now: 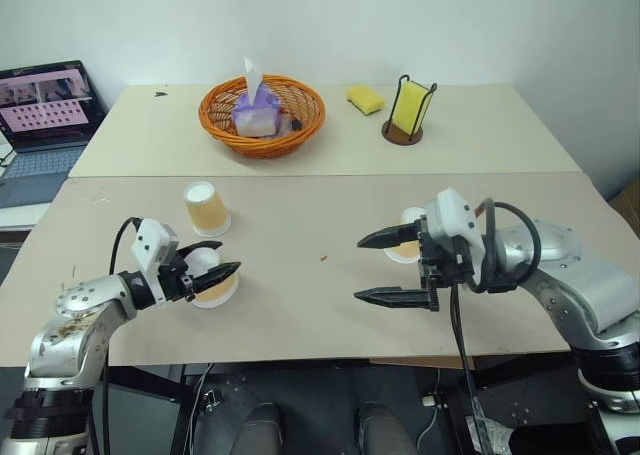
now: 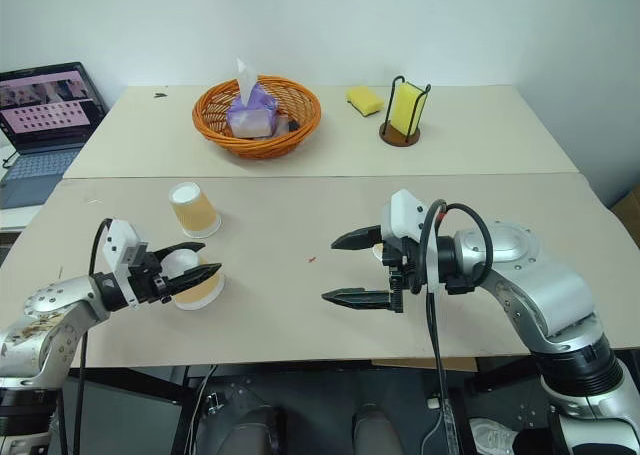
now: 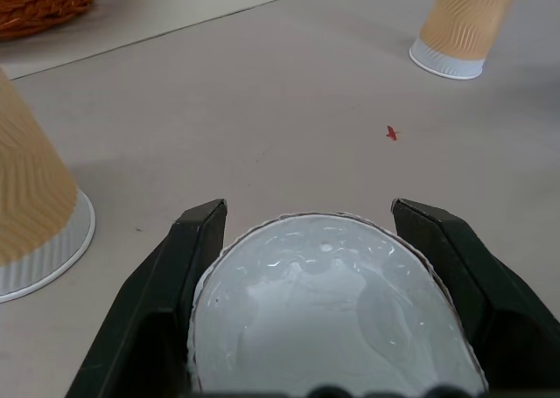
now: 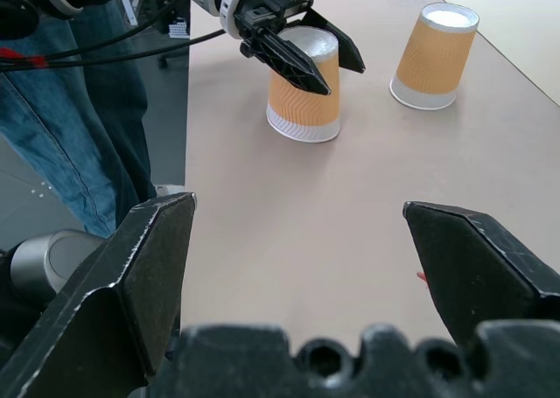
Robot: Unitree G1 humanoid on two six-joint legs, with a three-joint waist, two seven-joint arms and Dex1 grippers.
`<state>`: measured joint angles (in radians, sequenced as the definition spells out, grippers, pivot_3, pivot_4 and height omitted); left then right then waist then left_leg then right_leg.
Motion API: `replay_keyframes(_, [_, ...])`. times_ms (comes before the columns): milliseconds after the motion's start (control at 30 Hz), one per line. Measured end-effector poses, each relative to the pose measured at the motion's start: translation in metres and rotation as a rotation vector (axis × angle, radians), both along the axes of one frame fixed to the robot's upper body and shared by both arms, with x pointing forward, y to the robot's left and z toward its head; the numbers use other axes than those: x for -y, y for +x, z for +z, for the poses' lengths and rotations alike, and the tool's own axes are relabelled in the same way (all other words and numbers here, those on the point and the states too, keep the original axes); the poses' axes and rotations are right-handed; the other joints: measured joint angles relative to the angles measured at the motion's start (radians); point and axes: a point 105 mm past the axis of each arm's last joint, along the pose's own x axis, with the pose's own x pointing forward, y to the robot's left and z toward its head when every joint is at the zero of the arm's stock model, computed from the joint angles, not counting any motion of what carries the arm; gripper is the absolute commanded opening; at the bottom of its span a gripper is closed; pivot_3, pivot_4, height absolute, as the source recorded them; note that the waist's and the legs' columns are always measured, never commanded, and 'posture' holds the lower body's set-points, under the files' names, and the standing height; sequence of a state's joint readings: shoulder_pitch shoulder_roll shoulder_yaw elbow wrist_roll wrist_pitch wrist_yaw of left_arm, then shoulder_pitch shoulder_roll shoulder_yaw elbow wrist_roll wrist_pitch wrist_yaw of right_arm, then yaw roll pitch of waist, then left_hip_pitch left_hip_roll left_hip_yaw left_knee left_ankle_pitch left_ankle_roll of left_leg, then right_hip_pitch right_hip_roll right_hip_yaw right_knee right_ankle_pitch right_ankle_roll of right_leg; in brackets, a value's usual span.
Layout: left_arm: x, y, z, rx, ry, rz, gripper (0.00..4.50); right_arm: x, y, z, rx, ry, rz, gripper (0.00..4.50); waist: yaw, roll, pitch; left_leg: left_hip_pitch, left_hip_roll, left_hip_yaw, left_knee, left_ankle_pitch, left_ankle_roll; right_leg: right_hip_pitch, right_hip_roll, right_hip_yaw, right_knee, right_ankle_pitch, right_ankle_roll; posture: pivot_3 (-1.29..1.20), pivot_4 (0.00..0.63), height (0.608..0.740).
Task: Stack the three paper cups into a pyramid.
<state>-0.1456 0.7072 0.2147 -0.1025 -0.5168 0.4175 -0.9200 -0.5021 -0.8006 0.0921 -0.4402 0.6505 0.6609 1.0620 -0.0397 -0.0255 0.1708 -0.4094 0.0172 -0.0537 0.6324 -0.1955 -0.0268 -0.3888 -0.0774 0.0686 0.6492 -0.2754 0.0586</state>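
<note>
The left gripper (image 1: 215,269) is closing its fingers (image 3: 175,267) around the upper part of an upturned cup (image 4: 304,85), one finger on each side of the white base; in the left wrist view both fingers are lying against the cup's edge, so it looks clamped, though the cup is apparently still standing on the tabletop (image 1: 300,305). Gripping it high and from the side is leaving the wide rim free to be set down flat, which suits a bottom cup of the pyramid.

A second cup (image 1: 207,209) is standing upturned just beyond the held one, close enough to serve as its neighbour in the base row. The third cup (image 1: 405,247) is sitting well apart, over by the right gripper (image 1: 385,268), partly hidden behind its fingers.

The right gripper is hovering above the tabletop with its fingers (image 4: 149,267) spread wide and nothing between them, pointing toward the left side, probably waiting its turn for the nearby cup.

No cup is stacked yet, so the pyramid is barely begun. Behind, a basket (image 1: 262,115) is sitting out of the way.
</note>
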Motion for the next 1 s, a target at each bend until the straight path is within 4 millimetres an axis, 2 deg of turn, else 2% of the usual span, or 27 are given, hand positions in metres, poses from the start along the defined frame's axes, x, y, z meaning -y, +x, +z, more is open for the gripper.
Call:
replay_keyframes(100, [0.002, 0.004, 0.007, 0.017, -0.005, 0.001, 2.63, -0.001, 0.0, 0.0, 0.001, 0.003, -0.001, 4.5, 0.001, 0.0, 0.0, 0.0, 0.0, 0.0, 0.0, 0.0, 0.0, 0.0, 0.0, 0.0, 0.0, 0.0, 0.0, 0.0, 0.15, 0.74])
replay_keyframes(233, [0.019, 0.018, 0.036, 0.089, -0.028, -0.065, 2.63, 0.0, 0.003, 0.0, 0.008, 0.005, -0.02, 4.5, 0.009, 0.0, 0.0, -0.002, -0.001, -0.001, 0.002, 0.0, 0.0, 0.0, 0.0, -0.001, 0.0, 0.0, 0.0, 0.0, 0.15, 0.74])
replay_keyframes(333, [0.055, 0.035, 0.071, 0.179, -0.066, -0.192, 2.63, 0.001, 0.007, 0.0, 0.021, 0.002, -0.053, 4.5, 0.023, -0.001, 0.0, -0.003, -0.001, -0.001, 0.004, 0.0, 0.0, 0.0, 0.0, -0.001, 0.0, 0.001, 0.001, 0.0, 0.15, 0.74])
replay_keyframes(433, [0.09, 0.045, 0.085, 0.207, -0.062, -0.318, 2.63, 0.003, 0.011, -0.002, 0.026, 0.002, -0.079, 4.5, 0.026, -0.001, 0.0, -0.005, -0.002, -0.001, 0.005, 0.0, 0.0, 0.0, 0.0, -0.001, -0.001, 0.001, 0.001, 0.0, 0.15, 0.74])
replay_keyframes(500, [0.115, 0.051, 0.08, 0.198, -0.037, -0.415, 2.63, 0.003, 0.013, -0.002, 0.03, 0.007, -0.094, 4.5, 0.025, -0.001, 0.0, -0.005, -0.002, -0.001, 0.005, 0.0, 0.0, -0.001, 0.0, -0.001, -0.001, 0.001, 0.002, 0.0, 0.15, 0.74])
replay_keyframes(700, [0.164, 0.06, 0.057, 0.127, -0.001, -0.597, 2.63, 0.005, 0.016, -0.001, 0.042, 0.01, -0.129, 4.5, 0.018, -0.001, 0.0, -0.006, -0.002, -0.001, 0.006, 0.0, 0.0, -0.001, 0.0, -0.001, 0.0, 0.001, 0.002, 0.0, 0.15, 0.74])
replay_keyframes(867, [0.178, 0.066, 0.028, 0.074, 0.062, -0.649, 2.63, 0.007, 0.017, 0.002, 0.063, 0.019, -0.154, 4.5, 0.018, -0.001, 0.0, -0.006, -0.002, -0.001, 0.006, 0.0, 0.0, -0.001, 0.001, -0.001, 0.0, 0.001, 0.002, 0.0, 0.15, 0.74])
replay_keyframes(1000, [0.186, 0.063, 0.01, 0.022, 0.086, -0.697, 2.63, 0.008, 0.017, 0.001, 0.065, 0.022, -0.168, 4.5, 0.021, -0.001, 0.001, -0.007, -0.002, -0.002, 0.007, 0.0, 0.0, -0.001, 0.0, -0.001, 0.0, 0.001, 0.002, 0.0, 0.15, 0.74])
